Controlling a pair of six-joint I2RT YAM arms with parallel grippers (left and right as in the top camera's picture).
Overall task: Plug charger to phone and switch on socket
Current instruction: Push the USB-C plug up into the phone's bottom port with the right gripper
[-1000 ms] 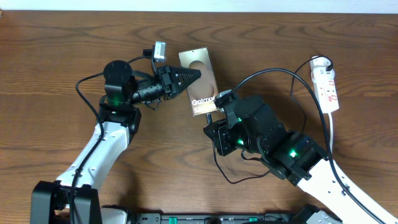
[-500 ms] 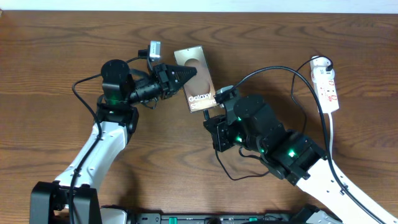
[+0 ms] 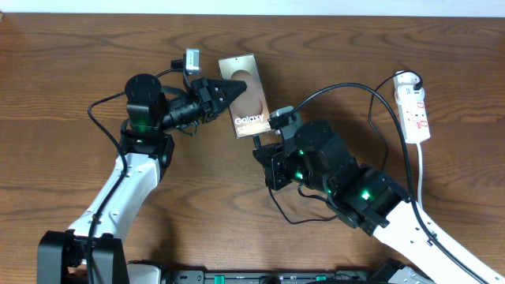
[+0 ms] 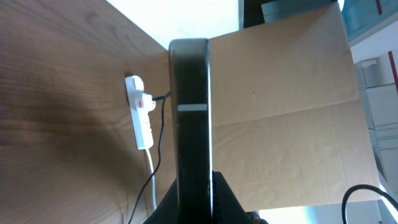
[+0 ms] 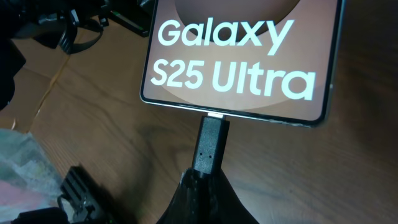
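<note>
The phone [image 3: 246, 93], a slab with a pale circle and "Galaxy" lettering, is held above the table by my left gripper [image 3: 230, 87], shut on its left edge. In the left wrist view I see it edge-on [image 4: 191, 118] between the fingers [image 4: 196, 199]. My right gripper [image 3: 272, 136] is shut on the charger connector [image 5: 210, 144], whose tip touches the phone's bottom edge [image 5: 239, 62]. The black charger cable [image 3: 371, 99] runs right to its plug [image 3: 413, 79] in the white socket strip [image 3: 415, 106], which also shows in the left wrist view [image 4: 142, 118].
The strip's white cord [image 3: 418, 177] trails down the right side. A slack loop of black cable [image 3: 296, 221] lies on the wood under my right arm. A cardboard panel [image 4: 286, 112] stands beyond the table's right edge.
My left gripper has moved the phone slightly to the left. My right gripper has followed with the connector, staying at the phone's bottom edge.
</note>
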